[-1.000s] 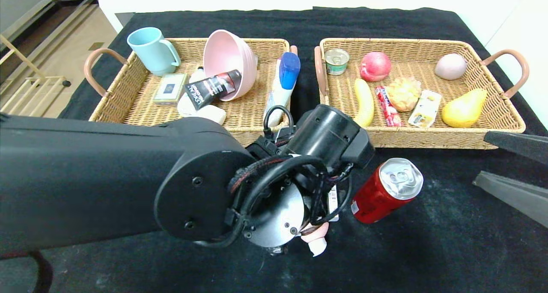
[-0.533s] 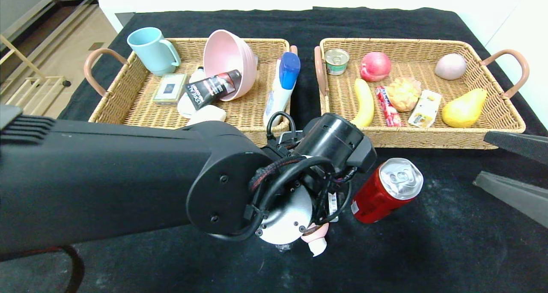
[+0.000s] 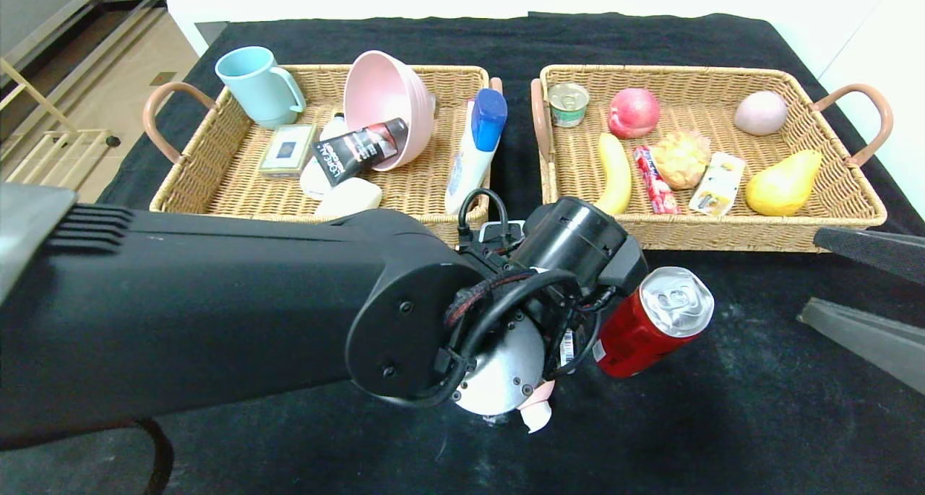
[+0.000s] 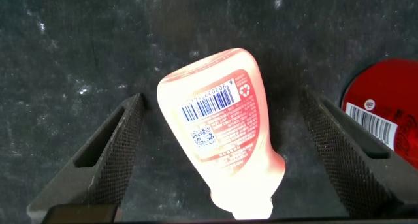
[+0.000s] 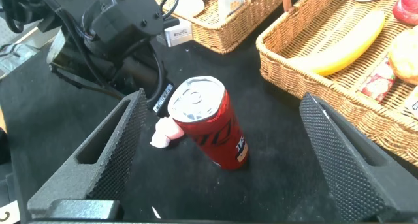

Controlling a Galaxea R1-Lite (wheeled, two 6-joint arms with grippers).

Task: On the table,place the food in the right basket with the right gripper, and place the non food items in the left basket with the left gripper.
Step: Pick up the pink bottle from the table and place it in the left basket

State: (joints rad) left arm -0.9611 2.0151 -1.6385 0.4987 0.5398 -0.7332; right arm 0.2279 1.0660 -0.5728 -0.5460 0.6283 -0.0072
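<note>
Pink squeeze bottle (image 4: 221, 134) lying beside upright red can (image 3: 650, 323)

Two baskets side by side, far on tabletop (image 3: 723, 423): left basket (image 3: 238, 184), right basket (image 3: 809, 213). Near centre, can (image 3: 650, 321) upright; squeeze bottle (image 4: 222, 132) lying just left of it.

Two wicker baskets (image 3: 217, 184) (image 3: 831, 191) are seen at the far side. One red drink can (image 3: 650, 321) and one pink squeeze bottle (image 4: 219, 129) are counted nearer. One banana (image 3: 616, 173), one pear (image 3: 784, 183) and one mug (image 3: 259, 87) are held in the baskets.
</note>
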